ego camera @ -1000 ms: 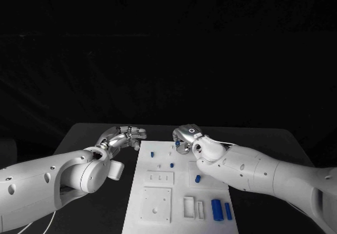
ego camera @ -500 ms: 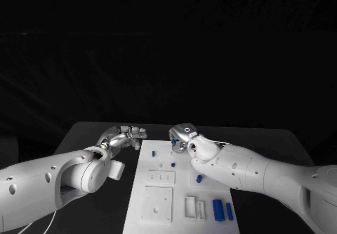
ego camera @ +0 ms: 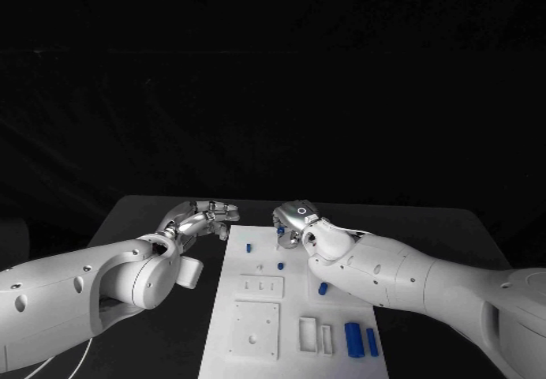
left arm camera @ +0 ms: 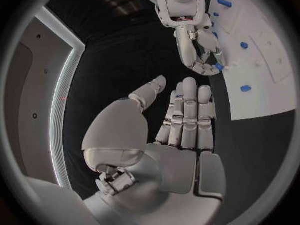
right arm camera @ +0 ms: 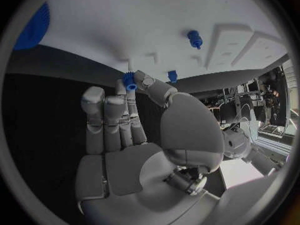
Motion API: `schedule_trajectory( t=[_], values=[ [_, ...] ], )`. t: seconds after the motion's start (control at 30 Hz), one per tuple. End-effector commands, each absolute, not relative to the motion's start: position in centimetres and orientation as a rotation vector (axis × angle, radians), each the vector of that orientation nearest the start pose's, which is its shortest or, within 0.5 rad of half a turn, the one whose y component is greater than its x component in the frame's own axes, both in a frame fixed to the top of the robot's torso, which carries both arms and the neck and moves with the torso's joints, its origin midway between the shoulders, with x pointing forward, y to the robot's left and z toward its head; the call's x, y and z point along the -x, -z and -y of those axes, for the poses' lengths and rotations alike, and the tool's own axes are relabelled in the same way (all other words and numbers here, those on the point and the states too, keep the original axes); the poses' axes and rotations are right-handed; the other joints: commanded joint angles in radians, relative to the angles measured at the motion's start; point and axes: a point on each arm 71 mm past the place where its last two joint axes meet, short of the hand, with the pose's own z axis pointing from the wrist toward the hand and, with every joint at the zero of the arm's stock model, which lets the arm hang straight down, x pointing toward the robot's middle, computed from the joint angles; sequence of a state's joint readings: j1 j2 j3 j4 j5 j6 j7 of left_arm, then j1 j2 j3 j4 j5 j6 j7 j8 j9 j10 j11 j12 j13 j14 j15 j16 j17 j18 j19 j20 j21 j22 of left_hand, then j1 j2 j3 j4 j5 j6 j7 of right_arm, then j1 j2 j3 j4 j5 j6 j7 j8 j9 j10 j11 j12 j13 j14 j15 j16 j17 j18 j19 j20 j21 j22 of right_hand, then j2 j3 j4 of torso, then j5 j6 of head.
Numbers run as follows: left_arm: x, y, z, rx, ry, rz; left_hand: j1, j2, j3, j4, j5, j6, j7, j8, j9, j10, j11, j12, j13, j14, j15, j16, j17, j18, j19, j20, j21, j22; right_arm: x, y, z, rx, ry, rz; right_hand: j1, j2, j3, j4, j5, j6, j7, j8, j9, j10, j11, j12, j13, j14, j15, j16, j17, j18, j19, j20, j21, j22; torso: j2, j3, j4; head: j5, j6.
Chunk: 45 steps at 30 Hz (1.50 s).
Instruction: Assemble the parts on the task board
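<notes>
— Where do we find the task board (ego camera: 256,316)?
— It lies lengthwise in the middle of the black table (ego camera: 136,229), running from the near edge to the far end, between the two arms.

— And the right hand (ego camera: 298,221)?
— We see it over the far end of the board. In the right wrist view it pinches a small blue part (right arm camera: 130,80), ridged like a little gear, between the thumb and a fingertip, just off the board's edge; the other fingers (right arm camera: 103,120) stand straight and close together.

— The left hand (ego camera: 205,219)?
— It hovers over the bare table just beside the board's far left corner. In its own wrist view the fingers (left arm camera: 187,115) lie straight and side by side, the thumb held apart, and we see nothing in it.

— Where are the other parts?
— Two long blue pieces (ego camera: 358,339) lie side by side near the board's near right corner, a short one (ego camera: 322,289) sits mid-board, and a small one (ego camera: 248,247) stands toward the far left.
</notes>
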<state>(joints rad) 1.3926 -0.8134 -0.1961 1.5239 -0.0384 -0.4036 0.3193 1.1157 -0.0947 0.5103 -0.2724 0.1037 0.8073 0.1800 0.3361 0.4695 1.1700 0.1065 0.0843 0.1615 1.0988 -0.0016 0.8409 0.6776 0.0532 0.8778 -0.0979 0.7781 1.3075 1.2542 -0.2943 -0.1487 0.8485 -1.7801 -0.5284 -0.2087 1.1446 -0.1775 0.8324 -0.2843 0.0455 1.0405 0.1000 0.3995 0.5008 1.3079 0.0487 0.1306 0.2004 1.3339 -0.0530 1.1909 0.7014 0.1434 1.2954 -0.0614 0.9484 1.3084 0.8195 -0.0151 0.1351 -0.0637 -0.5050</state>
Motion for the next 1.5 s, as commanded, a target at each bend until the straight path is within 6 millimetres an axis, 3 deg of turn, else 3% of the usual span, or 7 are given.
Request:
schedule_trajectory(
  t=[0.03,0.23,0.47,0.87,1.17,1.5],
  values=[
    [-50.33,14.24,-19.83,0.967,1.416,-1.482,-0.004,-0.002,0.002,0.002,-0.005,-0.002,0.001,-0.004,0.001,0.000,0.005,-0.005,0.002,0.007,0.002,0.006,-0.001,0.039,0.009,-0.001,0.004,0.013,-57.99,19.74,10.31,0.400,-0.287,-1.375,0.008,0.004,0.005,0.001,0.003,0.005,-0.003,0.002,0.001,0.026,-0.017,0.003,0.091,-0.026,-0.028,0.004,-0.001,0.118,0.018,-0.022,0.004,0.020,0.000,0.0014,-0.0010,0.006,-0.007],
    [-50.40,14.17,-19.93,0.967,1.411,-1.479,-0.004,-0.002,0.002,0.002,-0.005,-0.002,0.001,-0.004,0.001,0.000,0.005,-0.005,0.002,0.008,0.002,0.007,-0.001,0.039,0.009,-0.001,0.005,0.013,-58.06,19.92,10.61,0.404,-0.277,-1.393,0.007,0.004,0.004,0.001,0.003,0.005,-0.003,0.002,0.001,0.025,-0.017,0.003,0.092,-0.026,-0.028,0.005,-0.001,0.118,0.018,-0.022,0.004,0.020,0.002,0.0009,-0.0035,0.010,-0.005],
    [-50.50,14.18,-19.92,0.967,1.408,-1.477,-0.004,-0.003,0.002,0.001,-0.005,-0.002,0.001,-0.005,0.002,0.000,0.005,-0.006,0.002,0.008,0.002,0.008,-0.001,0.039,0.010,-0.001,0.005,0.013,-58.12,20.05,10.72,0.404,-0.277,-1.399,0.007,0.004,0.004,0.001,0.003,0.005,-0.003,0.001,0.002,0.025,-0.017,0.002,0.093,-0.026,-0.027,0.005,-0.002,0.118,0.017,-0.022,0.005,0.020,0.002,0.0009,-0.0034,0.009,-0.017],
    [-50.46,14.13,-19.91,0.967,1.409,-1.476,-0.003,-0.003,0.003,0.001,-0.005,-0.002,0.001,-0.005,0.002,-0.001,0.005,-0.007,0.002,0.010,0.002,0.011,-0.001,0.040,0.011,-0.001,0.008,0.013,-58.17,20.12,10.51,0.401,-0.279,-1.395,0.005,0.004,0.004,0.002,0.003,0.003,-0.002,-0.001,0.003,0.021,-0.015,-0.002,0.095,-0.026,-0.026,0.005,-0.003,0.118,0.016,-0.021,0.006,0.019,0.005,-0.0004,0.0002,0.010,-0.013],
    [-50.58,14.09,-19.95,0.966,1.405,-1.472,-0.003,-0.003,0.003,0.001,-0.004,-0.002,0.001,-0.005,0.003,-0.001,0.005,-0.008,0.002,0.011,0.002,0.012,-0.001,0.041,0.012,-0.001,0.009,0.013,-57.88,20.04,10.13,0.400,-0.304,-1.387,0.005,0.004,0.004,0.002,0.003,0.003,-0.002,-0.001,0.003,0.020,-0.015,-0.002,0.096,-0.026,-0.025,0.006,-0.004,0.118,0.016,-0.021,0.006,0.019,0.005,-0.0015,-0.0047,0.013,-0.015],
    [-50.63,14.10,-19.80,0.965,1.405,-1.472,-0.003,-0.003,0.003,0.000,-0.004,-0.002,0.001,-0.006,0.003,-0.001,0.005,-0.008,0.003,0.012,0.001,0.013,-0.002,0.041,0.013,-0.002,0.011,0.013,-58.00,20.06,9.97,0.401,-0.305,-1.390,0.004,0.003,0.005,0.003,0.003,0.001,-0.001,-0.004,0.004,0.016,-0.013,-0.007,0.098,-0.026,-0.023,0.006,-0.006,0.118,0.015,-0.020,0.007,0.019,0.005,-0.0024,-0.0018,0.010,-0.014]
  ],
)
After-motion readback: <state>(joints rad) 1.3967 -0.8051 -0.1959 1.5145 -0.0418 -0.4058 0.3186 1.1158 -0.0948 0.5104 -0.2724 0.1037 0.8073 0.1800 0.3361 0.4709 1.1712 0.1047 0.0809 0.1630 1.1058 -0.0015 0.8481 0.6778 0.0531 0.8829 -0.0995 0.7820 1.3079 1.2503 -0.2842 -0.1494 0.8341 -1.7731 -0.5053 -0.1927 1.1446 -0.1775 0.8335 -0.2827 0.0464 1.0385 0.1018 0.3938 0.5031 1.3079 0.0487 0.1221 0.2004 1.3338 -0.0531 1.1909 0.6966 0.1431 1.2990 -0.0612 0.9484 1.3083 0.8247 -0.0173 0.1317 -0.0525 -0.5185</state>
